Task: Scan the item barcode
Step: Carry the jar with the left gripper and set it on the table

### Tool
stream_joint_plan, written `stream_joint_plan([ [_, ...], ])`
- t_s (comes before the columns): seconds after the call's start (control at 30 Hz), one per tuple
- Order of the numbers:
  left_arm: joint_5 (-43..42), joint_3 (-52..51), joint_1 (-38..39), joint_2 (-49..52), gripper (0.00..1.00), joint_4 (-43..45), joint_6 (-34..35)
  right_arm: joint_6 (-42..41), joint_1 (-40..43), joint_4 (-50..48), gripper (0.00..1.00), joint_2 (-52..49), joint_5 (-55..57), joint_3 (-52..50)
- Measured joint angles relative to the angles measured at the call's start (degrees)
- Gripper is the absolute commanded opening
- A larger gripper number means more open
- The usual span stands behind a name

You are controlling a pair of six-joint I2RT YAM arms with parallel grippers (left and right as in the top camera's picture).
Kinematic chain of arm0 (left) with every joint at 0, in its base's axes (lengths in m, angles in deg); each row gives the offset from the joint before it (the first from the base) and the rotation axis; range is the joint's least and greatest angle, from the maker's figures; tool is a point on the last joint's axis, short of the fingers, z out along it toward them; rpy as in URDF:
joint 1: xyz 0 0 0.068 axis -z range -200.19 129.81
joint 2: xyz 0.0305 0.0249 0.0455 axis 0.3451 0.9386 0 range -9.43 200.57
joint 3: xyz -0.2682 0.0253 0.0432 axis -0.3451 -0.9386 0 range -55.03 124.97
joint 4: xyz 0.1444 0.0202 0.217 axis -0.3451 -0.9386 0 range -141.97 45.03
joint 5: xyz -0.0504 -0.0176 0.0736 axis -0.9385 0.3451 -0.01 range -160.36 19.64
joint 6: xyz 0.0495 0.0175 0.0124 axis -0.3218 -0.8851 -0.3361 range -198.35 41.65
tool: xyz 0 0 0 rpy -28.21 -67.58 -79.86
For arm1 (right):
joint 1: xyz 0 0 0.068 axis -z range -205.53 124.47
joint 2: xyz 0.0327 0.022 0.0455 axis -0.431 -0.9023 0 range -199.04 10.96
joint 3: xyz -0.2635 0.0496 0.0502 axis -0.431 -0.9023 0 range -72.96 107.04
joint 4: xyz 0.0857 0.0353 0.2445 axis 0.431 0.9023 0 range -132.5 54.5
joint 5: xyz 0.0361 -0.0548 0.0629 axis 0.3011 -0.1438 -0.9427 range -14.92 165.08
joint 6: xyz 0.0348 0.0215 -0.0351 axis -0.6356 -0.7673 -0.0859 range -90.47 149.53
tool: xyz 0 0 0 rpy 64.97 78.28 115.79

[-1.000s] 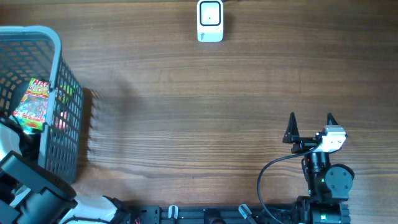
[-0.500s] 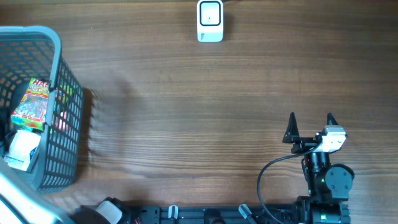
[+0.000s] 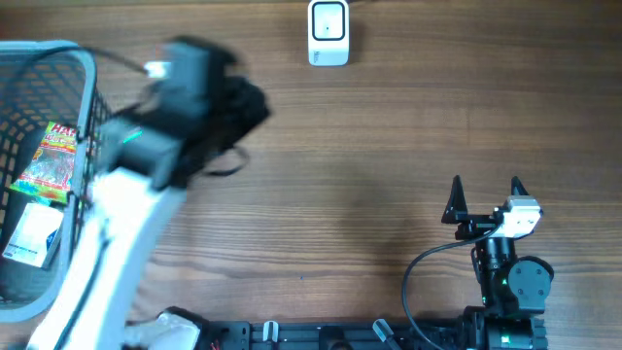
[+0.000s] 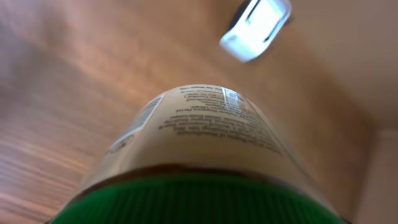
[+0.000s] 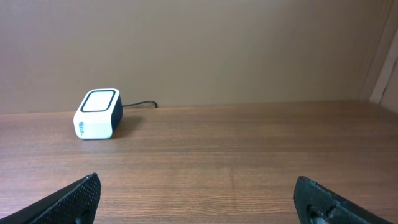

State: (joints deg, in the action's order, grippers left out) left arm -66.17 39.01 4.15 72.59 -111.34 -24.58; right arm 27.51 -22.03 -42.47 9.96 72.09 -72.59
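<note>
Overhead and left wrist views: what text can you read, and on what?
"HA": red letters on the colourful candy bag in the grey wire basket; the rest is unreadable.
Label of the green-capped bottle: print and barcode too blurred to read.
On the white scanner box: nothing legible.

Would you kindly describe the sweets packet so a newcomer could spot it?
Find the grey mesh basket at the left edge of the wooden table. Inside lies a flat sweets packet with red lettering. Unlike the plain white box beside it, it is brightly multicoloured.
</note>
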Motion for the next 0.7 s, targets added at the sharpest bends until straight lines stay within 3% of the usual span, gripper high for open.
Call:
stream_joint_plan([
  [0.13, 3.87, -0.02, 8.87, 16.41, 0.58, 2.01, 13.14, 0.00, 0.00, 0.00, 1.00, 0.00, 0.00, 0.00],
  [0.27, 0.74, -0.09, 14.27, 33.18, 0.62, 12.26, 32.04, 0.00, 0.00, 0.00, 1.00, 0.00, 0.00, 0.00],
  [0.43, -2.58, -0.11, 14.34, 36.06, 0.64, 12.87, 53.24, 0.00, 0.00, 0.00, 1.00, 0.00, 0.00, 0.00],
  [0.6, -7.76, 0.04, 14.27, 42.84, 0.75, 10.64, 62.20, 0.00, 0.00, 0.00, 1.00, 0.00, 0.00, 0.00],
  [0.63, -8.61, 0.11, 14.29, 42.84, 1.00, 10.49, 62.20, 0.00, 0.00, -0.02, 1.00, 0.00, 0.00, 0.00],
  [0.7, -9.29, 0.11, 14.29, 42.88, 1.00, 10.38, 62.20, 0.00, 0.00, 0.00, 1.00, 0.00, 0.00, -0.02],
])
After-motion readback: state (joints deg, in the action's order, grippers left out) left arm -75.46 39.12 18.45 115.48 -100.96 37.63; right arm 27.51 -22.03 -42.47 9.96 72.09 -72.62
